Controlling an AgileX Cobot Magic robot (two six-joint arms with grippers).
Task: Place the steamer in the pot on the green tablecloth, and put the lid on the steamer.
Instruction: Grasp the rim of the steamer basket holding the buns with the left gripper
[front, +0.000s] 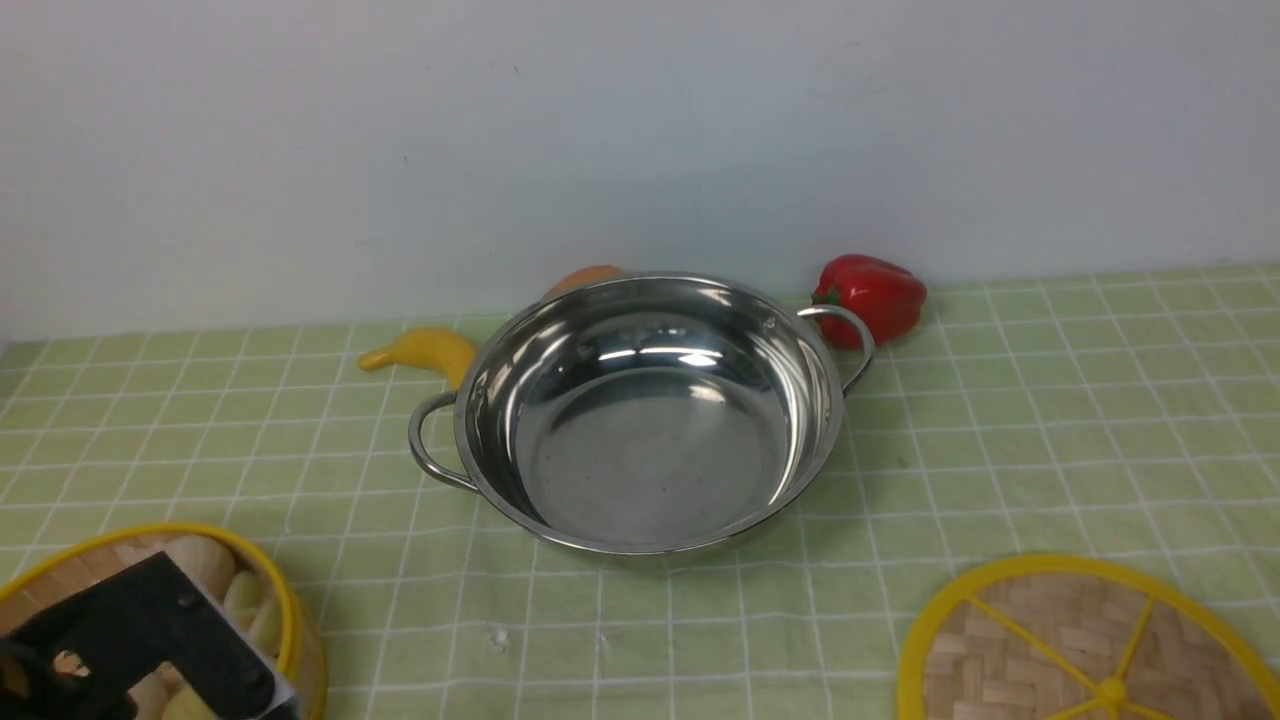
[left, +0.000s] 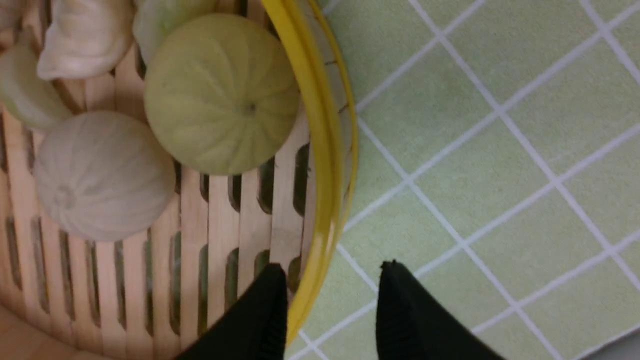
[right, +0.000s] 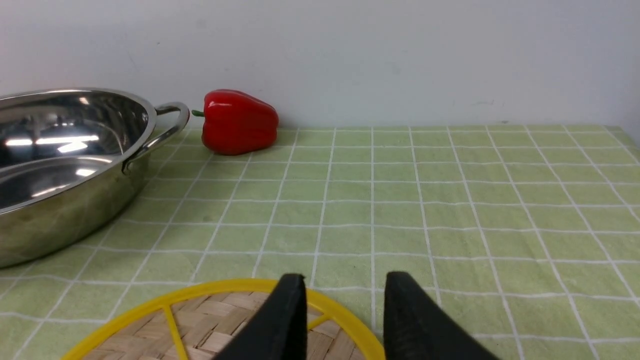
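On the green tablecloth, to the left of the pot and nearer to the robot than it, stands the steamer. It is upright and well apart from the pot; only cloth lies between the two. On its slatted floor lie a greenish bun, a white bun and a dumpling, close together.

The lid lies flat to the right of the pot, also on the robot's side of it and apart from it. A red pepper lies just beside the pot's right handle, by the wall. A yellow fruit lies at the pot's far left, one end hidden behind the rim. An orange thing is behind the pot, mostly hidden.

The left gripper points down over the steamer's edge. One finger is inside the basket and the other outside, with the yellow rim between them. Its jaws stand apart, and a gap shows between the outer finger and the rim. The right gripper is held well higher than the lid, aimed toward the wall, its jaws parted as well. It does not touch the lid.
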